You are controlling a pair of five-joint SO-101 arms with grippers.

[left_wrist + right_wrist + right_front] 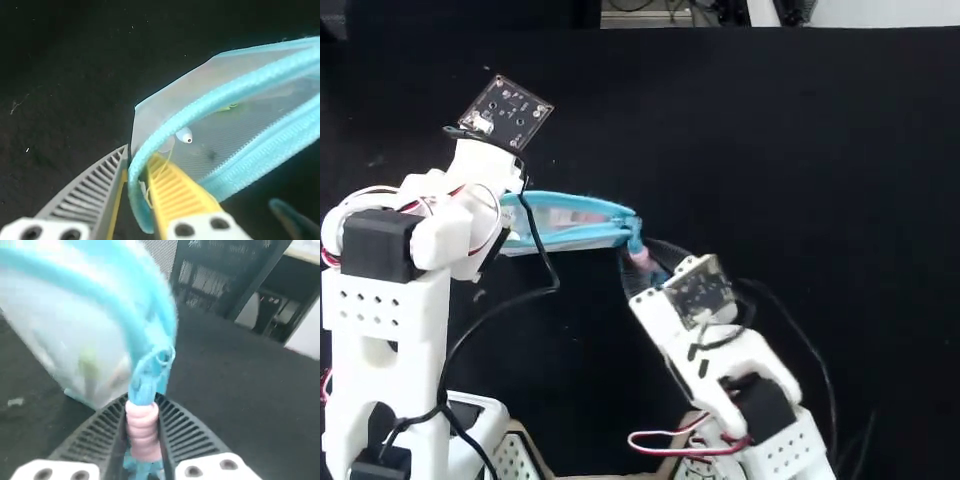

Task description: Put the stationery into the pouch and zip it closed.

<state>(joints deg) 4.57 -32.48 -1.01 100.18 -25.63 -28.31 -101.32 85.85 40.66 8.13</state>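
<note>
Across the black table, from the left of the high view to its centre, the pouch stretches between the two arms, mouth up. At its left end the left gripper is clenched on one zip edge, the yellow finger inside the mouth and the grey finger outside. At its right end, near the frame's centre, the right gripper is clamped on the pink pull hanging from the slider.

The two zip tapes stand well apart in the left wrist view, so the mouth is open along most of its length. Through the mesh wall something with a white tip and a small green thing lie inside; what they are I cannot tell. No stationery lies loose on the table.

Judging from this, loading is done and zipping is the step in hand, barely begun. The next move calls for the right gripper to draw the pull along the zip toward the left end while the left holds the pouch taut; the yellow finger inside the mouth would likely have to come out before the slider arrives
</note>
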